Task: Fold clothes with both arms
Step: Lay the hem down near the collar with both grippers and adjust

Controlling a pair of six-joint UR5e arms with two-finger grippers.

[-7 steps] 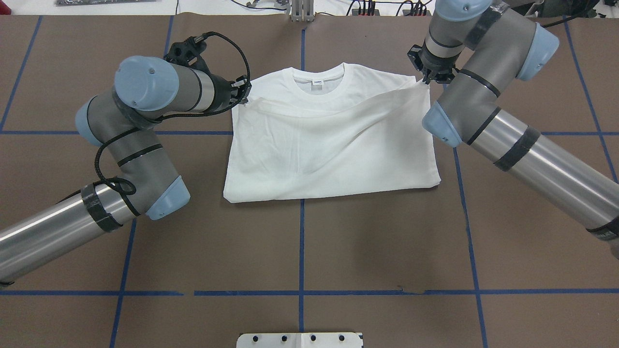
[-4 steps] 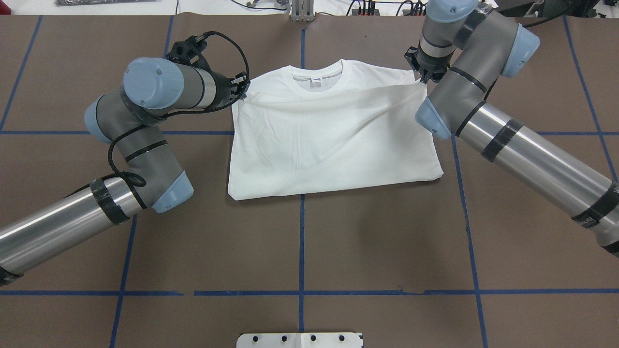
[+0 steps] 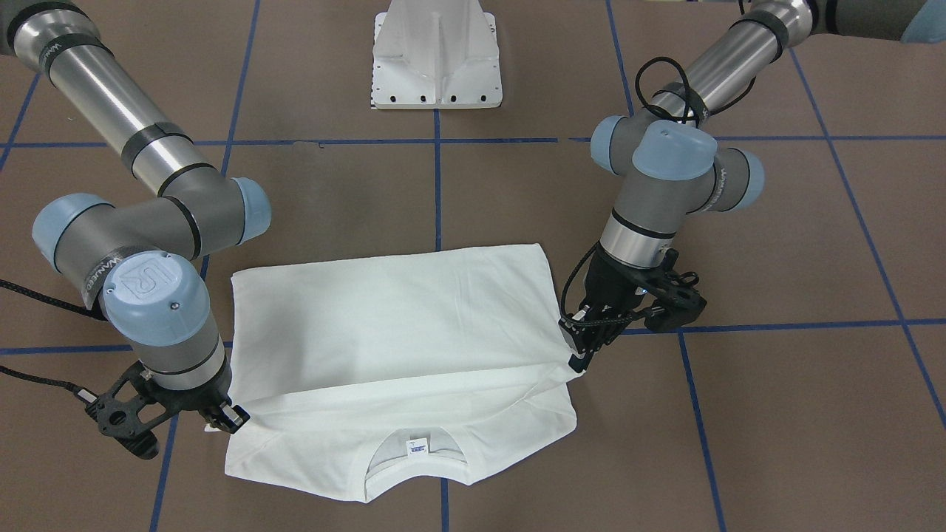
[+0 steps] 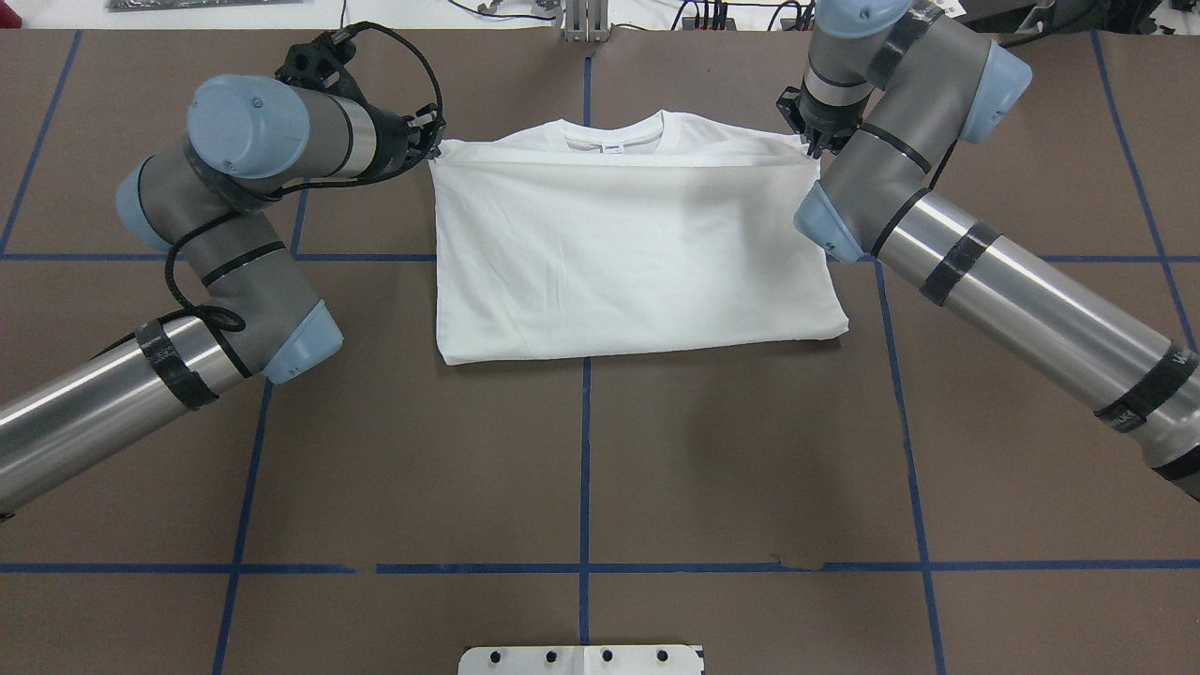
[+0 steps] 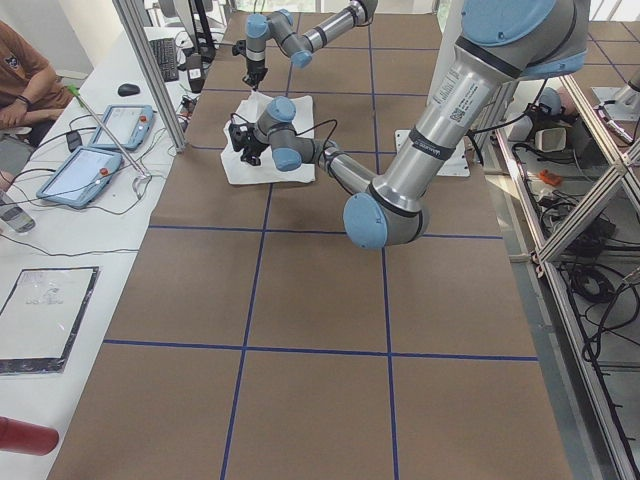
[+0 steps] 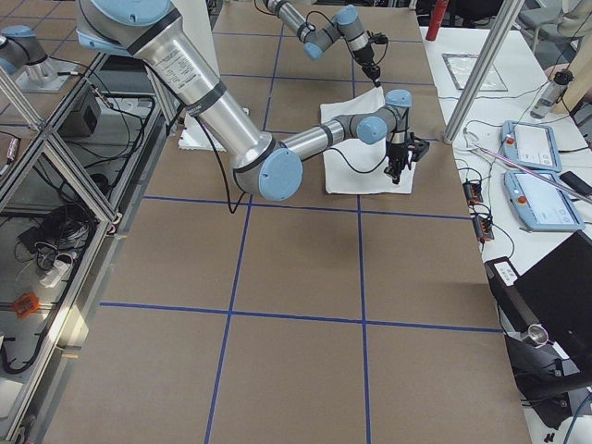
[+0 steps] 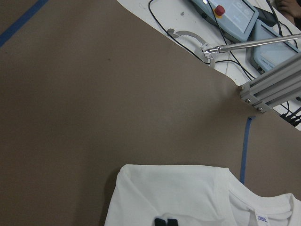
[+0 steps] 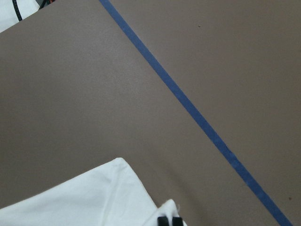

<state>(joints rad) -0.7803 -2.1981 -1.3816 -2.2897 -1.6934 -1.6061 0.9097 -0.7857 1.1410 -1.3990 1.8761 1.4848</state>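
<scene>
Overhead exterior view: the left arm [image 4: 234, 187] is coming in from the left edge with its elbow bent. The left gripper [image 4: 427, 142] is pinching the far left corner of the shirt's upper layer, its jaws narrowed onto the cloth. The shirt [image 4: 628, 253] is on the far middle of the brown table [image 4: 656, 469], folded over itself, its upper layer held up by the grippers. The edge of its upper layer is running straight between the two grippers, just short of the collar. The neck label [image 4: 612, 148] is showing beyond that edge. A blue tape line [image 4: 585, 450] is passing under the shirt's middle. The right gripper [image 4: 814, 145] is clamping the far right corner of the same layer, jaws narrow. The right arm [image 4: 984, 272] is slanting in from the right edge. In the left wrist view the black fingertips [image 7: 160, 221] are sitting close together on white cloth. In the right wrist view the fingertips [image 8: 163, 220] are doing likewise. A white base [image 4: 581, 659] is sitting at the near edge.
</scene>
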